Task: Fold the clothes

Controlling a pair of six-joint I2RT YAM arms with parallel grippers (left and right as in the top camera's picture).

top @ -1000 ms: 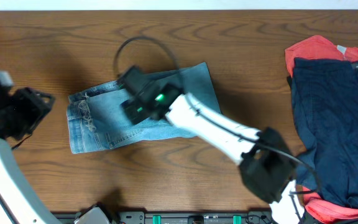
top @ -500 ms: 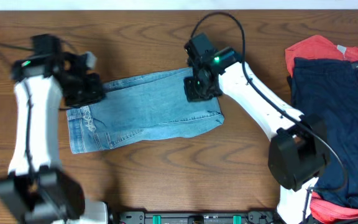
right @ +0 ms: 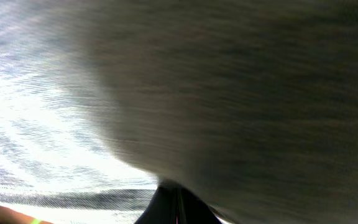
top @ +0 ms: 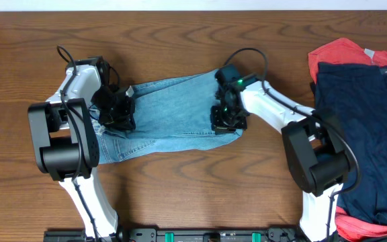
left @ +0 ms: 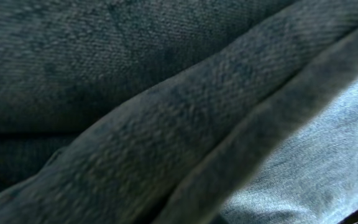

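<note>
The jeans (top: 173,111) lie folded into a short band on the wooden table (top: 180,188), left of centre, with both arms down on them. The left gripper (top: 118,113) is at their left end and the right gripper (top: 226,119) at their right end. Both pairs of jaws are pinched closed on denim, which fills each wrist view at close range. Well apart at the right edge lies a dark navy garment (top: 361,134) on a red one (top: 341,50).
</note>
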